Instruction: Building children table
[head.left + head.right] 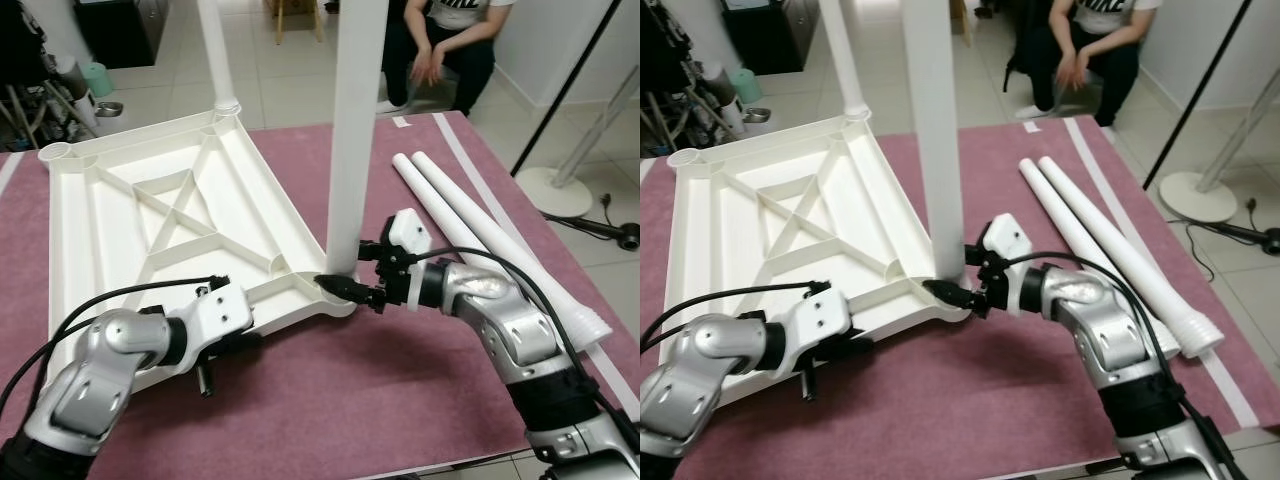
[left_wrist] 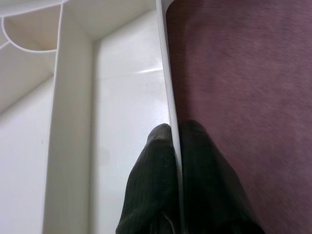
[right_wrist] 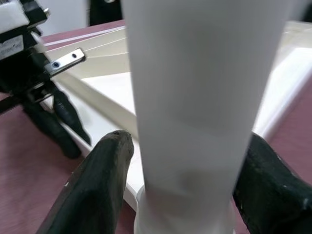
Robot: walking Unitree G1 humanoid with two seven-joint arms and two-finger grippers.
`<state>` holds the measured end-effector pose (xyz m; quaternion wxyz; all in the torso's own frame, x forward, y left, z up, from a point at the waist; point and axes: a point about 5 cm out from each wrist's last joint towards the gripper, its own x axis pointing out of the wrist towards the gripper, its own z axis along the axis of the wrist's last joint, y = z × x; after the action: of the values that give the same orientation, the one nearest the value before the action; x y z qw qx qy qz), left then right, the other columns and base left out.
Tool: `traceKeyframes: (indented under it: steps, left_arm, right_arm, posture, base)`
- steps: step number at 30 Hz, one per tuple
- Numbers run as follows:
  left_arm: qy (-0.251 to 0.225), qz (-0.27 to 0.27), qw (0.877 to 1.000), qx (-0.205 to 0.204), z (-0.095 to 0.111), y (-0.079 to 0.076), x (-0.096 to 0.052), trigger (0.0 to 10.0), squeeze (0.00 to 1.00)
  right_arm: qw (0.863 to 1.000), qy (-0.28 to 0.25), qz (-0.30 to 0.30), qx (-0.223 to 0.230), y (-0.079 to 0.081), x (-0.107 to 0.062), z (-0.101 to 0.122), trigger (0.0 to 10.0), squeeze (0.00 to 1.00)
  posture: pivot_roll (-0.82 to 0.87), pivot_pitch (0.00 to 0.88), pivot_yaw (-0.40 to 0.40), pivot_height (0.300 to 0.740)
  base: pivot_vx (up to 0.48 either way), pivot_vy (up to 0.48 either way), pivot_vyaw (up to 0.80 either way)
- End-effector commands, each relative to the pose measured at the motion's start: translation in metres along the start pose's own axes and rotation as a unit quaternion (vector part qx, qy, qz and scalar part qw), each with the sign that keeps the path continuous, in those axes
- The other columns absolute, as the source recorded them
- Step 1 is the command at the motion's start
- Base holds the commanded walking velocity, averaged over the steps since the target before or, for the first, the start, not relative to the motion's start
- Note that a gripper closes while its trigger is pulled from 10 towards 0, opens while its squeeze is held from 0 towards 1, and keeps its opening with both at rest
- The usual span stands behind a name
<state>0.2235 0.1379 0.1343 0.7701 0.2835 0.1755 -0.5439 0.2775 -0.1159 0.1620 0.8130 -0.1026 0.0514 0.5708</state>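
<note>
Left eye view: two grippers on an upturned children's table

Left eye view shows the white tabletop [image 1: 150, 230] lying underside up, ribs showing, across the left and centre of the frame on a maroon mat [image 1: 400, 400]. One white leg [image 1: 357, 130] stands upright in the corner socket at mid-frame; another leg [image 1: 215, 50] stands at the far corner, upper centre. Two loose legs [image 1: 470, 215] lie side by side on the mat, centre right.

Right gripper [image 1: 352, 287] sits at the foot of the near upright leg; the right wrist view has one black finger [image 3: 95, 187] on each side of it, open around the leg. Left gripper [image 2: 178, 161], at lower left, is clenched on the tabletop's thin near rim, a finger on either face.

A seated person [image 1: 445, 45] is at the top of the frame, beyond the mat
</note>
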Motion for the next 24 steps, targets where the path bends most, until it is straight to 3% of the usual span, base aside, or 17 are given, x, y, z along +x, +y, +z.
traceKeyframes:
  steps: [1,5,6,9,13,16,17,18,19,23,24]
  left_arm:
    - [-0.072,0.03,0.993,0.094,0.037,0.004,-0.013,10.0,0.0]
    - [-0.071,0.031,0.993,0.093,0.036,0.004,-0.013,10.0,0.0]
    - [-0.075,0.037,0.992,0.089,0.037,0.005,-0.012,10.0,0.0]
    - [-0.086,0.056,0.991,0.081,0.041,0.007,-0.008,10.0,0.0]
    - [-0.101,0.088,0.989,0.066,0.048,0.012,-0.002,10.0,0.0]
    - [-0.088,0.157,0.983,0.04,0.054,0.028,0.012,10.0,0.0]
    - [-0.088,0.157,0.983,0.04,0.054,0.028,0.012,10.0,0.0]
    - [-0.085,0.184,0.979,0.027,0.058,0.035,0.018,10.0,0.0]
    - [-0.085,0.184,0.979,0.027,0.058,0.035,0.018,10.0,0.0]
    - [-0.089,0.263,0.961,-0.003,0.085,0.06,0.041,10.0,0.0]
    - [-0.089,0.263,0.961,-0.003,0.085,0.06,0.041,10.0,0.0]
  right_arm:
    - [0.998,0.01,0.054,0.018,0.01,0.014,-0.007,10.0,0.0]
    - [0.998,0.007,0.059,0.02,0.009,0.018,-0.005,10.0,0.0]
    - [0.998,0.001,0.06,0.022,0.008,0.025,-0.003,0.0,0.0]
    - [0.999,0.0,0.048,0.018,0.008,0.035,-0.003,0.0,0.0]
    - [1.0,0.0,-0.013,0.018,0.005,0.043,-0.006,0.0,0.0]
    - [0.994,0.004,-0.108,0.027,0.001,0.054,-0.007,0.0,0.0]
    - [0.994,0.004,-0.108,0.027,0.001,0.054,-0.007,0.0,0.0]
    - [0.987,0.011,-0.156,0.023,-0.002,0.06,-0.008,0.0,0.0]
    - [0.987,0.011,-0.156,0.023,-0.002,0.06,-0.008,0.0,0.0]
    - [0.94,0.033,-0.338,0.039,-0.017,0.078,-0.011,0.0,0.0]
    - [0.94,0.033,-0.338,0.039,-0.017,0.078,-0.011,0.0,0.0]
  posture:
    - [0.08,0.0,0.051,0.74]
    - [0.08,0.0,0.047,0.74]
    - [0.09,0.0,0.04,0.74]
    - [0.09,0.0,0.033,0.74]
    - [0.09,0.0,0.032,0.74]
    - [0.08,0.0,0.032,0.74]
    - [0.08,0.0,0.032,0.74]
    - [0.08,0.0,0.034,0.74]
    - [0.08,0.0,0.034,0.74]
    - [0.08,0.0,0.04,0.74]
    - [0.08,0.0,0.04,0.74]
  base:
    - [0.0,0.0,0.0]
    - [0.0,0.0,0.0]
    - [0.0,0.0,0.0]
    - [0.0,0.0,0.0]
    - [0.0,0.0,0.0]
    - [0.0,0.0,0.0]
    - [0.0,0.0,0.0]
    - [0.0,0.0,0.0]
    - [0.0,0.0,0.0]
    - [0.0,0.0,0.0]
    - [0.0,0.0,0.0]
